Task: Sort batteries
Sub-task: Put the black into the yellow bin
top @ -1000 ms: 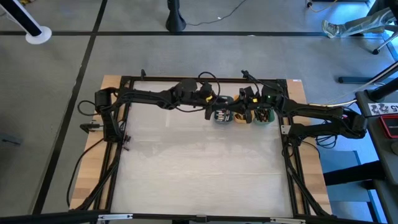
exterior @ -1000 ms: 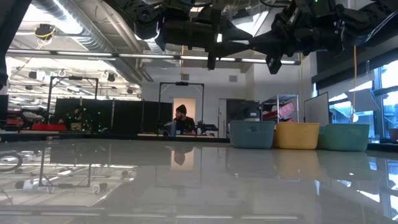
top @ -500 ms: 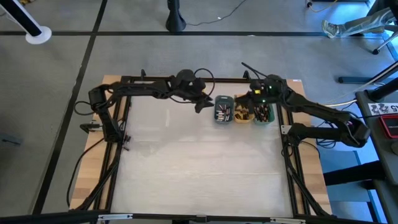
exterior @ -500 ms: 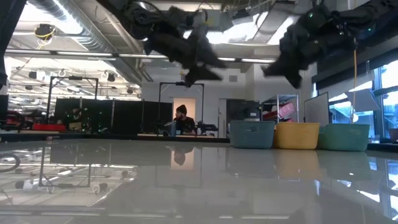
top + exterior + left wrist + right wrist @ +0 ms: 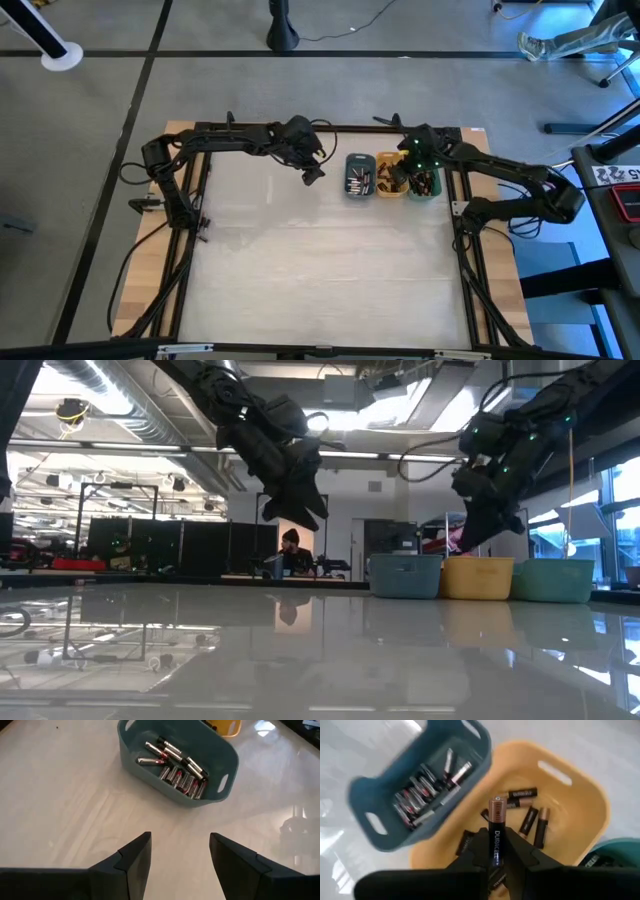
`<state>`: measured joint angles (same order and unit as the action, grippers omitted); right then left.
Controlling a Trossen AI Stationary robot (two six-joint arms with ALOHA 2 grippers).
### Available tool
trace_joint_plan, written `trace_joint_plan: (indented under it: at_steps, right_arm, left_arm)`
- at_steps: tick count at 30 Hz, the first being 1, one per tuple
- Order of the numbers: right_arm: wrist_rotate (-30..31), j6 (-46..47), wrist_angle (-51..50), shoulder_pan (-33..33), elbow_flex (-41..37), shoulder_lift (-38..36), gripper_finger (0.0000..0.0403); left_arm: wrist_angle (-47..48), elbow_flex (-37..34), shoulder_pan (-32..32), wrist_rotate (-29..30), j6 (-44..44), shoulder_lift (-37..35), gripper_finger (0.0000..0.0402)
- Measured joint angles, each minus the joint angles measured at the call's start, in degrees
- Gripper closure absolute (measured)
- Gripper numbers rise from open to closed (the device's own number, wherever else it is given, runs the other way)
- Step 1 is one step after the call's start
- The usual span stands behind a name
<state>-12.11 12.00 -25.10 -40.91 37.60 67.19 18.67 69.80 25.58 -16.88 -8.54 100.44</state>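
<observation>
Three small trays stand in a row at the table's far side: slate-blue (image 5: 359, 176), orange (image 5: 390, 180) and green (image 5: 426, 184). Several dark and silvery batteries (image 5: 176, 766) lie in the blue tray, and several black-and-copper ones (image 5: 532, 815) lie in the orange tray. My right gripper (image 5: 496, 845) hangs over the orange tray (image 5: 570, 805), shut on one black-and-copper battery (image 5: 496, 827). My left gripper (image 5: 180, 845) is open and holds nothing. It points down at the bare table just left of the blue tray (image 5: 150, 775). My right gripper pinches the battery's black lower half (image 5: 496, 854) between its two fingers. The battery lies along the fingers, its copper end (image 5: 497, 806) sticking out past them. The fingers slant down from the table's right side. The battery is clear of the orange tray below.
The trays (image 5: 477, 577) sit side by side, touching or nearly touching. A dark frame rail (image 5: 300, 127) runs along the table's far edge behind them. The white tabletop (image 5: 320, 260) spreads wide toward the near edge.
Both grippers have tipped from about level to slanting steeply down and have sunk. My left gripper has drawn back from over the blue tray toward the table's left. My right gripper has come down over the orange tray.
</observation>
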Motion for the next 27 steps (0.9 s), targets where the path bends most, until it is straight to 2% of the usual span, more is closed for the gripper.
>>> trace_joint_plan:
  at_steps: [6, 12, 21, 27]
  right_arm:
    - [-0.7, -0.24, 0.0, 0.07, 0.0, 4.28, 0.0375]
    - [-0.59, -0.36, 1.3, 0.07, 0.0, 4.6, 0.0371]
    - [-0.4, -0.57, 0.99, 0.0, 0.0, 4.57, 0.0306]
    - [1.0, -1.57, 0.83, 0.0, 0.0, 4.57, 0.0284]
  left_arm:
    - [4.01, 0.0, -0.02, 0.2, -0.22, -0.02, 0.0213]
    - [7.28, 0.0, 0.07, 2.85, -0.21, -0.02, 0.0213]
    - [7.64, 0.0, 0.02, 3.23, -0.42, -0.02, 0.0213]
    - [11.22, 0.25, 0.12, 3.23, 0.2, -0.02, 0.0213]
